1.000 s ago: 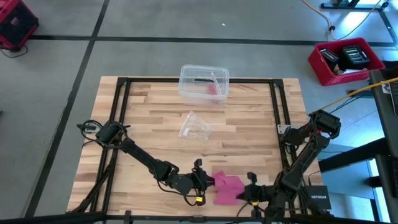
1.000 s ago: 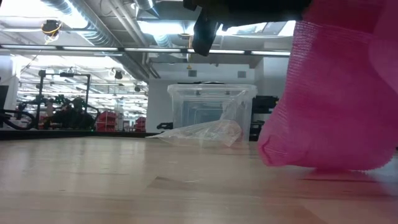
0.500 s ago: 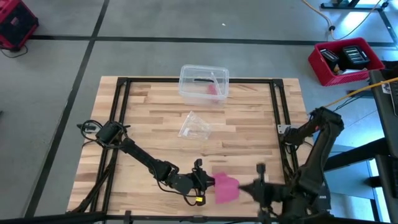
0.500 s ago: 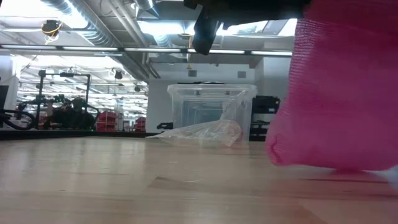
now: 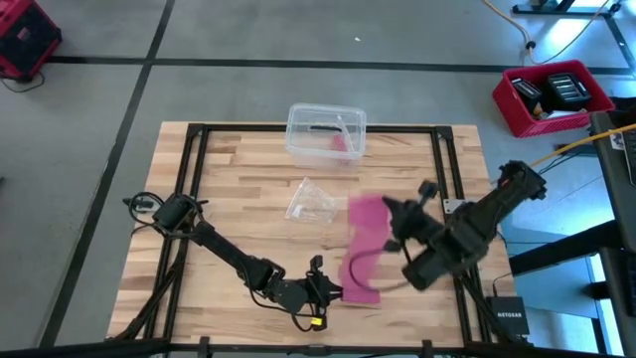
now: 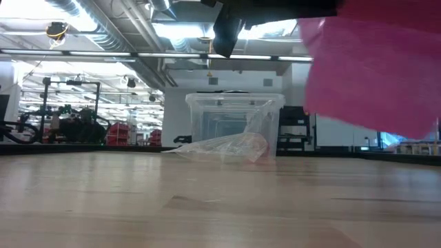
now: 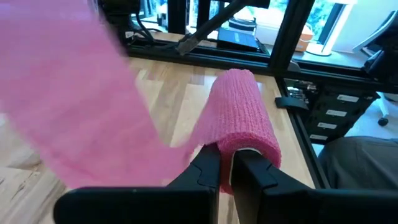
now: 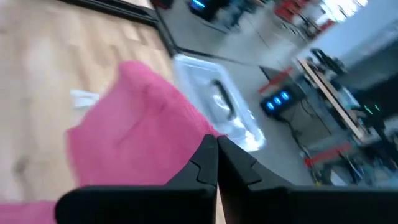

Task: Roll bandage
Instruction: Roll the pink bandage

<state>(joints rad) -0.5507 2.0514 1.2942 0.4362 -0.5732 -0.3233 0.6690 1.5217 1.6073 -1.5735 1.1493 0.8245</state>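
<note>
The pink bandage (image 5: 363, 249) is partly a short roll (image 7: 239, 112) low over the table's near edge, with the rest as a loose strip (image 5: 366, 214) running up and toward the far edge. My left gripper (image 5: 326, 288) is shut on the roll end. My right gripper (image 5: 393, 227), raised above the table's right half, is shut on the strip's other end. In the low view the strip (image 6: 372, 69) hangs clear above the wood. My left gripper pinches the near end of the roll (image 7: 239, 148) between its two fingers, coming in almost level from the table's left. The roll points away from the fingers, just above the wood. My right gripper pinches the loose strip near its free end (image 8: 186, 140) between its shut fingers (image 8: 208, 158). This end is lifted clear, and the strip sags slack down to the roll.
A clear plastic box (image 5: 326, 132) stands at the table's far edge, with a crumpled clear wrapper (image 5: 311, 201) just in front of it. A black frame (image 5: 442, 169) borders the wooden top. A red crate (image 5: 552, 94) sits on the floor beyond the right side.
My right gripper has risen and swung from the near edge toward the far edge, turning as it went, still shut on the bandage's free end. The bandage, bunched by the left gripper, has been drawn out into a raised strip. The roll end has stayed put.
</note>
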